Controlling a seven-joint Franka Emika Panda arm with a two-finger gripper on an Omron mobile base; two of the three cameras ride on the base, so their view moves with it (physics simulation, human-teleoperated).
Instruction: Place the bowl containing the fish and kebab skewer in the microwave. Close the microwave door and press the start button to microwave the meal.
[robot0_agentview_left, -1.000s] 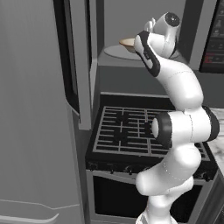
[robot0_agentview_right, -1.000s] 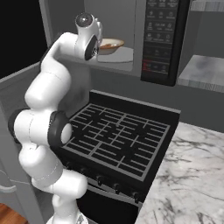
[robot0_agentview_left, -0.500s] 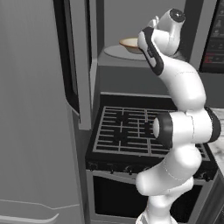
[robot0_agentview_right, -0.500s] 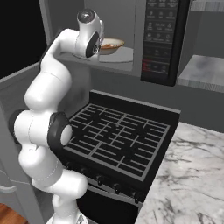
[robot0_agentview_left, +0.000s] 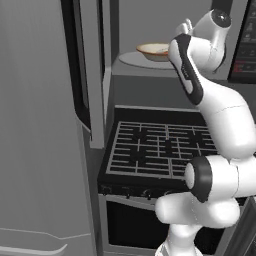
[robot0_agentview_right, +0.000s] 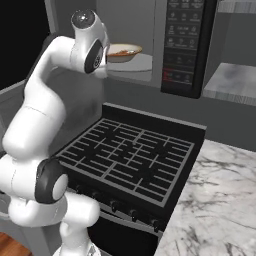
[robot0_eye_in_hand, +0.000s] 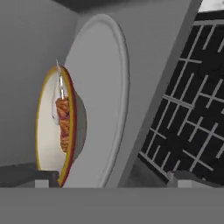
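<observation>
The microwave (robot0_agentview_right: 150, 45) stands open above the stove (robot0_agentview_right: 132, 157). The bowl (robot0_agentview_left: 155, 51) sits on the round turntable (robot0_eye_in_hand: 103, 87) inside, with the fish (robot0_eye_in_hand: 56, 103) and the kebab skewer (robot0_eye_in_hand: 64, 122) in it. The hand (robot0_eye_in_hand: 109, 179) is wide and holds nothing.

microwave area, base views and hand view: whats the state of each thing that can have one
dark boxy microwave: cavity open
black glass microwave door: swung wide open
cream bowl with tan-yellow rim: resting on the round pale grey turntable, not gripped
pale fish and reddish-brown kebab skewer: inside the bowl
gripper: open, empty
black gas stove: grates bare
</observation>
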